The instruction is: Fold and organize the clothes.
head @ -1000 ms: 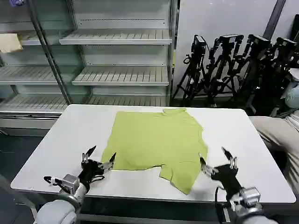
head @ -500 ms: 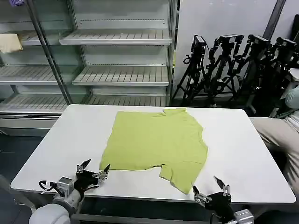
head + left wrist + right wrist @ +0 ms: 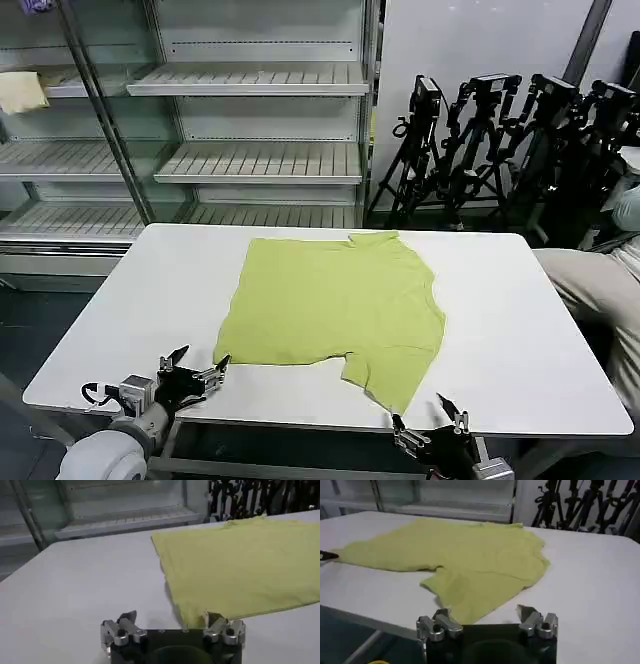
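The clothes are one lime-green short-sleeved shirt [image 3: 335, 300], lying flat and partly folded in the middle of the white table [image 3: 510, 310], its collar toward the far edge. The same shirt [image 3: 240, 565] spreads ahead of the left wrist camera and also ahead of the right one [image 3: 465, 560]. My left gripper [image 3: 195, 370] hangs open at the table's front left edge, just short of the shirt's near left corner. My right gripper [image 3: 428, 432] is open too, low at the front edge, below the shirt's near sleeve. Neither holds anything.
Metal wire shelves [image 3: 250, 90] stand behind the table, with a pale yellow cloth [image 3: 20, 92] on one at the far left. Black tripods [image 3: 500, 140] cluster at the back right. A person's leg [image 3: 600, 280] is beside the table's right edge.
Both grippers have drawn back from the shirt toward the table's front edge and sunk lower. The right one moved most, staying above the table. The shirt lies as before.
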`<state>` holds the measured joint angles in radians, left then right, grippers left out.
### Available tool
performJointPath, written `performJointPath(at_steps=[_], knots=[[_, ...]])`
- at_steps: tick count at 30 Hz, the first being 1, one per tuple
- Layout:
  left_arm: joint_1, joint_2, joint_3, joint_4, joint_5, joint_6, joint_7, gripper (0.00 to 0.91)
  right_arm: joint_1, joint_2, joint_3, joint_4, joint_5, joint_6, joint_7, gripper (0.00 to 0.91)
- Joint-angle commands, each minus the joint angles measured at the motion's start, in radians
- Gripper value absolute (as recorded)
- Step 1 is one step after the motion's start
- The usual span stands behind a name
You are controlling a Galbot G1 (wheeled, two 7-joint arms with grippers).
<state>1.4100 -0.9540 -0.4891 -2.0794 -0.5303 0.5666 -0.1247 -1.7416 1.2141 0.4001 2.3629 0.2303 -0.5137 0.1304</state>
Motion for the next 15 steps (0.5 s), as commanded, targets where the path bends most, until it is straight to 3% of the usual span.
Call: performJointPath(at_steps=[1,15], knots=[[-0.008,0.001,0.001,0.018,0.011,0.010,0.001,0.010,0.024,0.003,-0.035,-0.033,0.008,-0.009,0.018,0.000],[0.012,-0.012,0.012,0.007,0.007,0.010,0.019,0.010,0.059,0.013,-0.052,-0.042,0.051,-0.041,0.017,0.000]])
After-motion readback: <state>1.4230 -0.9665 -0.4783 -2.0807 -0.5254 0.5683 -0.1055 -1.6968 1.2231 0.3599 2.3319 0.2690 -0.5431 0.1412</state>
